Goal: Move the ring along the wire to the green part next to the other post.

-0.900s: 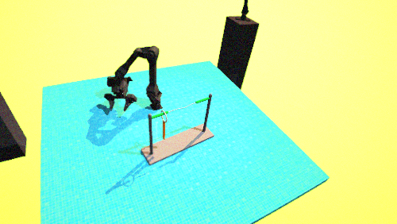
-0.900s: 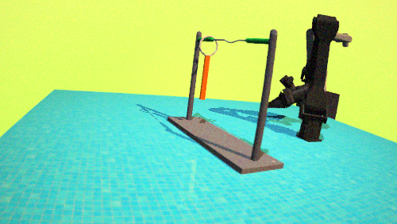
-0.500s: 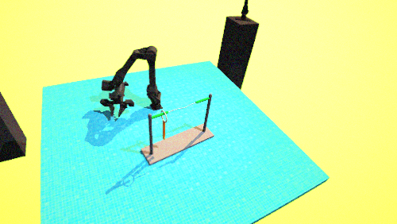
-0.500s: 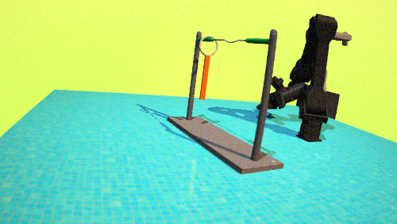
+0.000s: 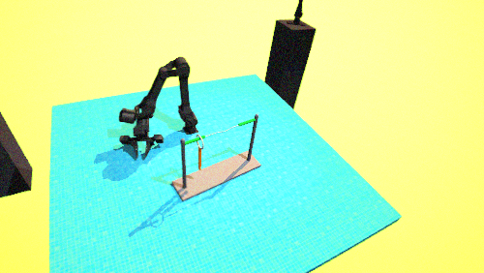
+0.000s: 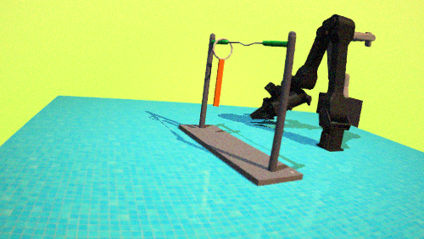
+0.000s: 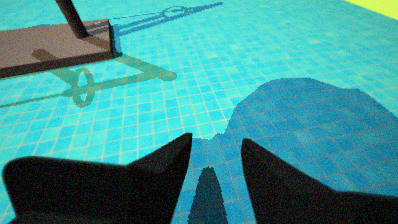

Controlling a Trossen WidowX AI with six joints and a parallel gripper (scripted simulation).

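The floor mat (image 5: 310, 194) is bright turquoise with a fine grid of small squares in slightly lighter and darker blue. The background around it is plain yellow, turning yellow-green in the exterior view. The arm (image 5: 166, 84) and its gripper (image 5: 143, 145) are matte black. The base board (image 5: 227, 171) is brownish pink from the top and grey-brown from the side. Both posts (image 6: 283, 106) are dark grey. The wire ends (image 6: 275, 42) are green, the middle of the wire (image 6: 248, 42) thin grey. The ring (image 6: 222, 49) is pale grey-white, its handle (image 6: 219, 82) solid orange. The tall block (image 5: 288, 60) is black. Shadows on the mat are darker blue and dull green.
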